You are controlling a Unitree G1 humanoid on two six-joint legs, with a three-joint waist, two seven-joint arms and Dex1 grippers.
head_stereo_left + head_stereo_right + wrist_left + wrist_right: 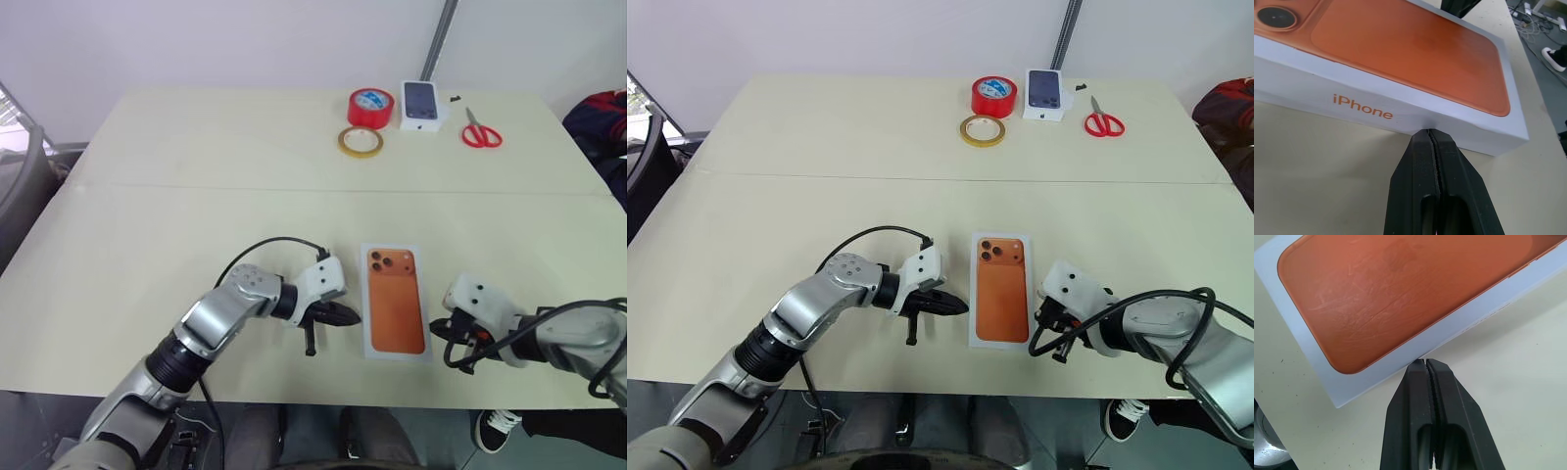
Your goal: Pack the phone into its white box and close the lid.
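The lid (395, 299), white with an orange phone printed on top, lies flat near the table's front edge. It covers the white box, which is hidden beneath it. The phone is hidden too. My left gripper (353, 316) is shut and empty, pointing at the lid's left long side. In the left wrist view the left gripper's tip (1429, 134) sits just short of the lid's side wall (1400, 105), which bears orange lettering. My right gripper (1040, 331) is shut and empty at the lid's right near corner. The right gripper's tip (1425, 363) almost meets the lid's edge (1391, 293).
At the far side of the table (196, 225) stand a red tape roll (370, 106), a yellow tape ring (361, 142), a small white box printed with a dark phone (422, 105) and red scissors (480, 132). The front edge runs just on the near side of both grippers.
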